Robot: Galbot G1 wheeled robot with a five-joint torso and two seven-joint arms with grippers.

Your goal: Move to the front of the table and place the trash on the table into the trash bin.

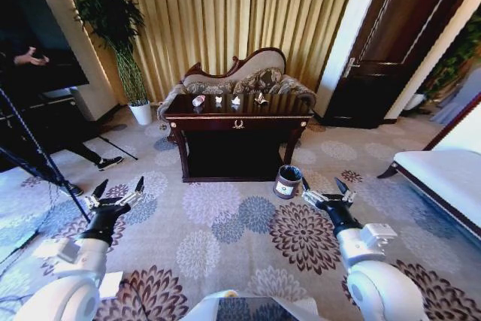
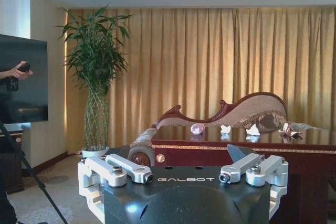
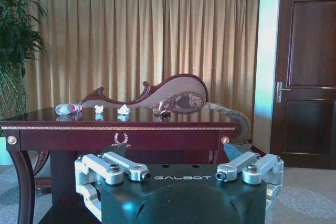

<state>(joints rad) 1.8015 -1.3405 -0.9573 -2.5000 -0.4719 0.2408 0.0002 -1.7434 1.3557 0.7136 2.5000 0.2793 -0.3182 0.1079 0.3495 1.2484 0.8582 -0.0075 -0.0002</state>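
Observation:
The dark glossy table stands several steps ahead of me on the floral carpet. On its top lies the trash: a clear bottle on its side, two white paper wads and a darker crumpled piece. The small dark trash bin sits on the floor by the table's front right leg. My left gripper and right gripper hover high over the carpet, both open and holding nothing. Both wrist views look at the table with the bottle and wads on it.
A carved sofa stands behind the table against gold curtains. A potted plant and a tripod are at the left, a white bench at the right, a dark door beyond. Open carpet lies between me and the table.

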